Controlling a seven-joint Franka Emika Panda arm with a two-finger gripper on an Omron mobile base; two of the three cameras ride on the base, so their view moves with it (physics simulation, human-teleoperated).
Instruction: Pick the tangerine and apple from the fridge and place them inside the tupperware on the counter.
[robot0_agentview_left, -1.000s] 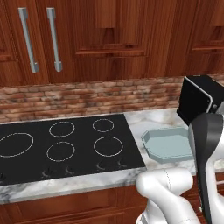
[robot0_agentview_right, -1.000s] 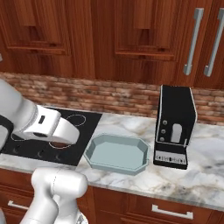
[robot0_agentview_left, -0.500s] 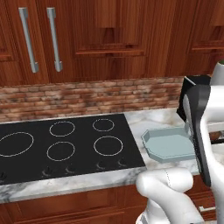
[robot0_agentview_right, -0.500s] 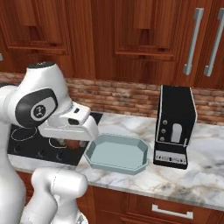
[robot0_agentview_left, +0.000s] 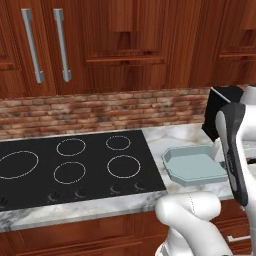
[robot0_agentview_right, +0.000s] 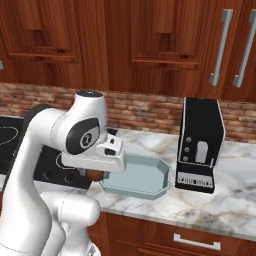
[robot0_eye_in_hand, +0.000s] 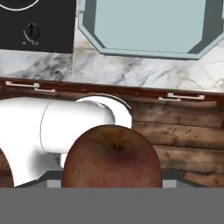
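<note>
Marbled surface under red-brown cabinets, brick backsplash. Tupperware between black cooktop and black coffee machine. Hand clamped on apple, just outside tupperware's front-left corner, over surface edge.

The arm bends low over the counter, its hand just left of the tupperware — a dark red-brown apple peeks beneath it.

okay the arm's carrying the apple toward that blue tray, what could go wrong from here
The apple hangs over the cabinet fronts, short of the tupperware, so a release now would likely drop it to the floor. The fingertips are hidden behind it, so grip security is unclear. Coming in low, it could clip the tray's raised rim.
</note>
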